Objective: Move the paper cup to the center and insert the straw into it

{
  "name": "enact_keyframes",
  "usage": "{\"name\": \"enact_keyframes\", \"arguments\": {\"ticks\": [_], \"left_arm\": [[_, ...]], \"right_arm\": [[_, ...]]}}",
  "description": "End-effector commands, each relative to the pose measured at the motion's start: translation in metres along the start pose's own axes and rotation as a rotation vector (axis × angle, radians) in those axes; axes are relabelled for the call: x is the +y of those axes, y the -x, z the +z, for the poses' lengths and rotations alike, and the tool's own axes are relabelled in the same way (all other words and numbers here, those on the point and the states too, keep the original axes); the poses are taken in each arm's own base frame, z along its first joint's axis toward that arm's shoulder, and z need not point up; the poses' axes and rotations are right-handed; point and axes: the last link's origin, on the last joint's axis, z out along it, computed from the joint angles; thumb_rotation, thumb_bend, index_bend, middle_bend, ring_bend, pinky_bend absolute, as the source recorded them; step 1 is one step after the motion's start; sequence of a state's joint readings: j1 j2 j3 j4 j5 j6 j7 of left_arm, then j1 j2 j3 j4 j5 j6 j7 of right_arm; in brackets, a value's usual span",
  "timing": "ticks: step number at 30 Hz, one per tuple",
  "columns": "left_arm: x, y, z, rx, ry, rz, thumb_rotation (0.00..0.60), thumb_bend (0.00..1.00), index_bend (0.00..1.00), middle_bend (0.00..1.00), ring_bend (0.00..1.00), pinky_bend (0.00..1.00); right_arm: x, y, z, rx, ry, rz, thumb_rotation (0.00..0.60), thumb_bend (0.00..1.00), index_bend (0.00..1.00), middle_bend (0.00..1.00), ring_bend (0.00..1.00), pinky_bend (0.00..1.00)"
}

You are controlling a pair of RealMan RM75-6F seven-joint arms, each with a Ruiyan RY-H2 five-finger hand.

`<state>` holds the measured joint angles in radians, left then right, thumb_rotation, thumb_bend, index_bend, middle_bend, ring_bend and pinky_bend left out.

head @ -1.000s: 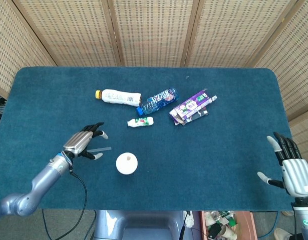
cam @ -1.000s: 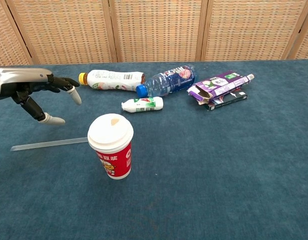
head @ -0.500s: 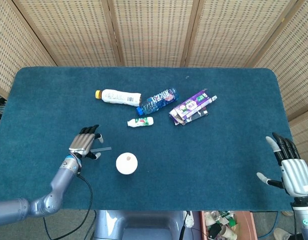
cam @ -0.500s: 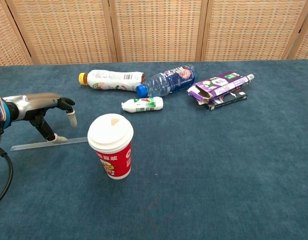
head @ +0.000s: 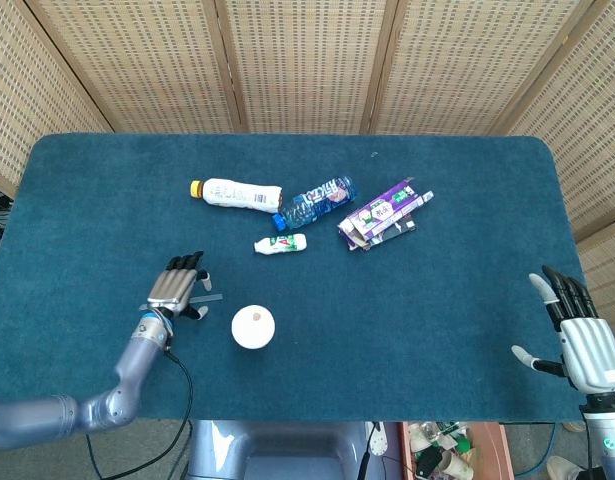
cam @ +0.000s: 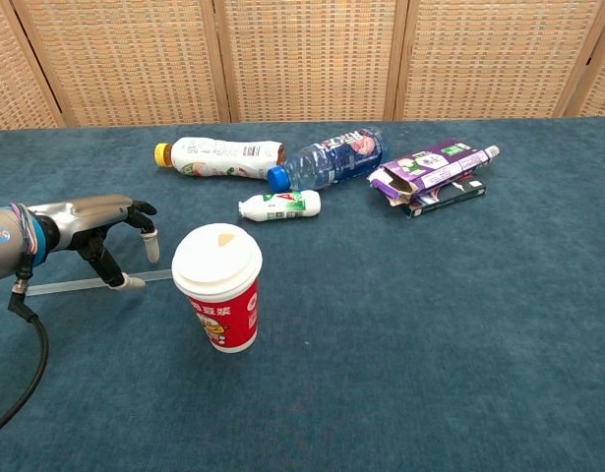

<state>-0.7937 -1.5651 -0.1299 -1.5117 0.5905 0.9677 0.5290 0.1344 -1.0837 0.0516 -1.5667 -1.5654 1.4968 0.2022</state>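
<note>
Resting its thumb on the straw (cam: 90, 284) just left of the paper cup (cam: 219, 287), left hand (cam: 107, 224) arches fingers apart, holding nothing; right hand (head: 579, 331) spread wide.

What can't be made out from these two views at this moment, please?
- Straw: the left hand covers its middle in both views, so whether the thumb touches or grips it is unclear.
- Right hand: absent from the chest view; its arm is cut off by the head view's bottom edge.
- Cup: whether the lid's opening is open is too small to tell.
</note>
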Motion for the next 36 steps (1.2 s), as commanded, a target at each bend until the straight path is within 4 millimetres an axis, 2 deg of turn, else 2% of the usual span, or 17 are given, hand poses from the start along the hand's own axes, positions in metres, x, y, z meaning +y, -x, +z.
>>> {"name": "enact_keyframes", "arguments": {"ticks": [1, 7, 13, 36], "left_arm": [[0.002, 0.002, 0.002, 0.002, -0.004, 0.005, 0.6, 0.31, 0.43, 0.0, 0.0, 0.0], [0.007, 0.006, 0.006, -0.005, -0.003, 0.015, 0.6, 0.33, 0.43, 0.0, 0.0, 0.0], [0.01, 0.011, 0.009, -0.013, -0.009, 0.021, 0.6, 0.42, 0.45, 0.0, 0.0, 0.0], [0.007, 0.018, 0.013, 0.047, -0.027, 0.014, 0.6, 0.42, 0.58, 0.0, 0.0, 0.0]], "right_arm": [[0.0, 0.0, 0.0, -0.002, 0.0, 0.0, 0.6, 0.0, 0.02, 0.0, 0.0, 0.0], [0.001, 0.0, 0.001, -0.005, 0.002, 0.001, 0.6, 0.0, 0.02, 0.0, 0.0, 0.0], [0.002, 0.0, 0.001, -0.008, 0.005, 0.003, 0.6, 0.0, 0.02, 0.0, 0.0, 0.0], [0.002, 0.001, 0.002, -0.014, 0.004, 0.009, 0.6, 0.0, 0.02, 0.0, 0.0, 0.0]]}}
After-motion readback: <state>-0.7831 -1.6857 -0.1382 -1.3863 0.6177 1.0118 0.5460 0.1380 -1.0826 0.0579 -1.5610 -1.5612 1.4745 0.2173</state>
